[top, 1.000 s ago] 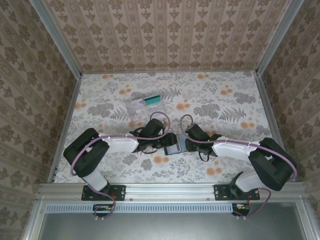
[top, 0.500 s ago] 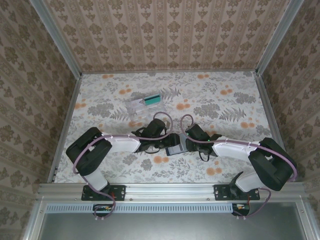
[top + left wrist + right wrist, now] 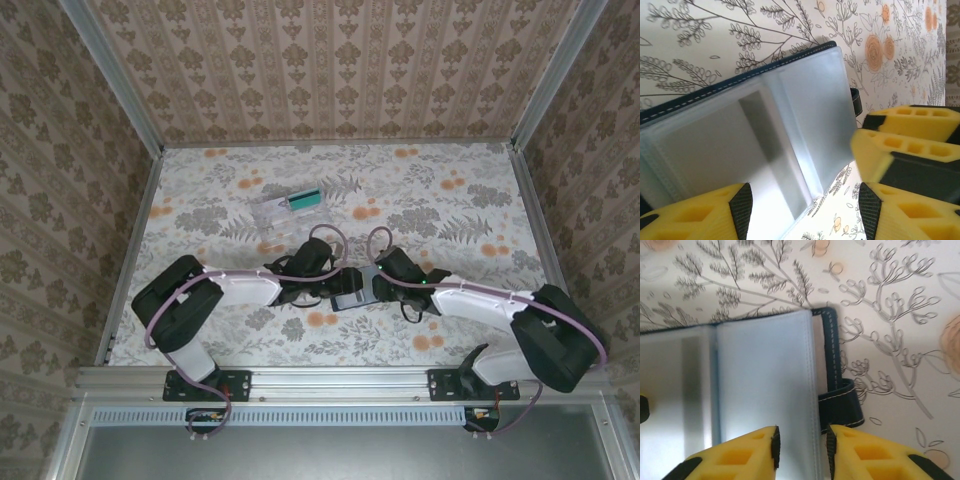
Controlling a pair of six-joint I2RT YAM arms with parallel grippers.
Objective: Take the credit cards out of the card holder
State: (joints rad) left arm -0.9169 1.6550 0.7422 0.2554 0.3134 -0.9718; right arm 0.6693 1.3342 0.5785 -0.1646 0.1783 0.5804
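Observation:
The card holder (image 3: 352, 293) lies open on the table between my two grippers, its grey-blue inside (image 3: 765, 125) facing up and no card showing in it. My left gripper (image 3: 805, 210) is open, with the holder's near corner lying between its fingers. My right gripper (image 3: 802, 440) stands narrowly open astride the edge of the holder's inner page (image 3: 765, 380), next to the dark strap loop (image 3: 840, 405). Its yellow fingers (image 3: 900, 145) show in the left wrist view. One teal-green credit card (image 3: 305, 198) rests on the clear box.
The clear plastic box (image 3: 278, 212) stands on the floral table (image 3: 450, 200) behind the left gripper. Patterned walls close in the back and both sides. The arm bases sit at the near rail (image 3: 340, 380).
The right jaws have parted a little at the holder's edge, and the right arm's elbow has swung slightly outward. The left arm has shifted slightly.

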